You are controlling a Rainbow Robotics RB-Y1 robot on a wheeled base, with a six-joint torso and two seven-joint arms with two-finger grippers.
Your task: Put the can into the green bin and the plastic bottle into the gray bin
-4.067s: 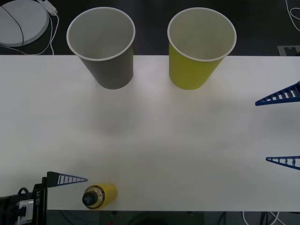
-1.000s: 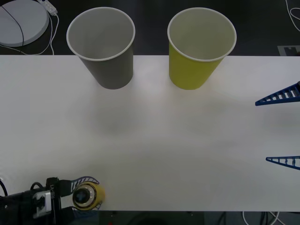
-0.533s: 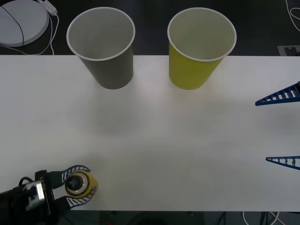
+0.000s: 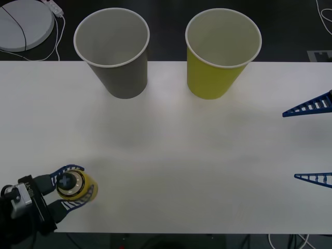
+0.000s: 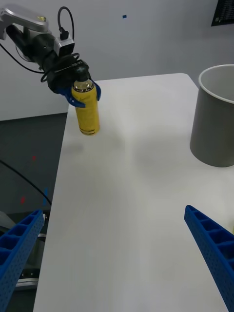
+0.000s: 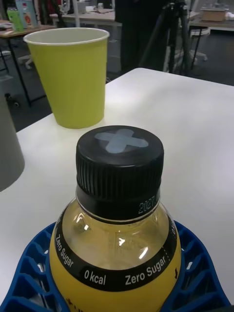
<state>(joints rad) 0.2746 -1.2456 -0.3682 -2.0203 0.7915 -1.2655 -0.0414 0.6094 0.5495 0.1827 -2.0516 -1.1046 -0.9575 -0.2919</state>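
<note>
Now the left gripper [image 4: 66,193] clamps the upright plastic bottle [image 4: 76,185] below its cap at the counter's [image 4: 181,166] near-left corner. Its target, the gray bin [image 4: 115,52], stands straight ahead at the far edge, nearer than the green bin [image 4: 220,52]. Off right, the right gripper [image 4: 311,142] waits spread wide.

The plastic bottle [image 6: 117,234] has a black band with white words. They say "Zero Sugar" twice and "0 kcal".
</note>
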